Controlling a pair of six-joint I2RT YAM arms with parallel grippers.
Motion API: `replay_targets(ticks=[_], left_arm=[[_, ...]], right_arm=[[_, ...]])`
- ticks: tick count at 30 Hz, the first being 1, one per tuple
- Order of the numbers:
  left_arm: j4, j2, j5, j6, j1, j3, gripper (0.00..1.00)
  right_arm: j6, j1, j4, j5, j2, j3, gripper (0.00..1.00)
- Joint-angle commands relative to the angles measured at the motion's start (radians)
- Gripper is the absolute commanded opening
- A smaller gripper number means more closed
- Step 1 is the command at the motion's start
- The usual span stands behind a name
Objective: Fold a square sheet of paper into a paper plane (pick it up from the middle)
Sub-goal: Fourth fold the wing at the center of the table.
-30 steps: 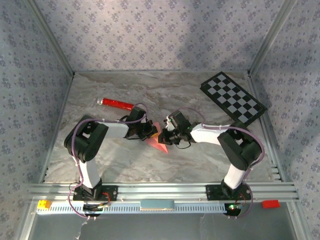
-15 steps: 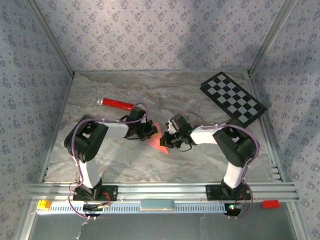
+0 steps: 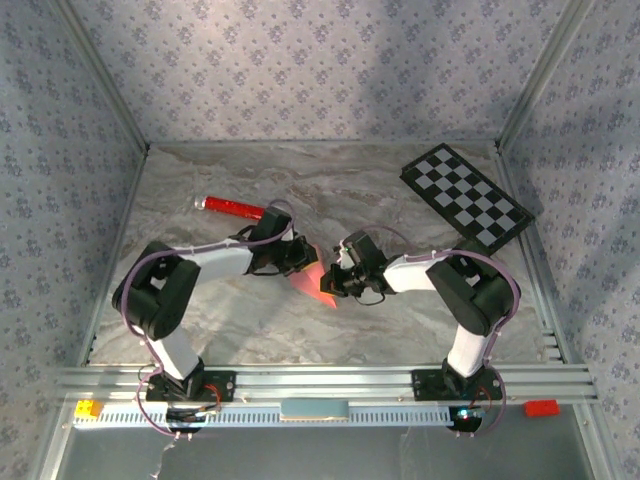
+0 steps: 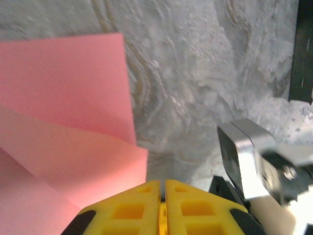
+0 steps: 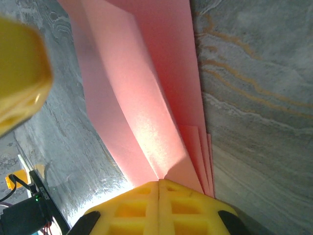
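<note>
**A:** Locate the pink sheet [image 3: 316,281].

**B:** It lies on the table [image 3: 400,330], midway between the two arms. It is creased into overlapping layers that taper toward the near side.

**A:** Gripper status?

**B:** Right gripper [image 5: 159,182]: fingers pressed together on the stacked edge of the sheet, pinching it. Left gripper [image 4: 162,183]: fingers together at the sheet's far-left edge. No paper sits between them.

**A:** Handling properties?

**B:** By my judgement it is very light and thin, limp in a single layer, and stiffer where layers stack. It should slide readily on the smooth table, and loose flaps may spring back. Take hold along the layered centre crease, not a lone flap. A hard pull would likely tear it.
</note>
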Motion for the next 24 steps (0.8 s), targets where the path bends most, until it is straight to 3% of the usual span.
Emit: replay_targets(ticks=[1, 10, 24], left_arm=[[-0.033, 0.006, 0.006, -0.002, -0.014, -0.040, 0.09], [-0.018, 0.098, -0.047, -0.016, -0.015, -0.040, 0.08], [-0.090, 0.161, -0.079, 0.046, 0.113, 0.041, 0.07]], right_arm=[[0.017, -0.004, -0.124, 0.059, 0.032, -0.045, 0.00], [0.021, -0.004, -0.124, 0.065, 0.025, -0.071, 0.00], [-0.002, 0.000, -0.158, 0.081, 0.028, -0.081, 0.00]])
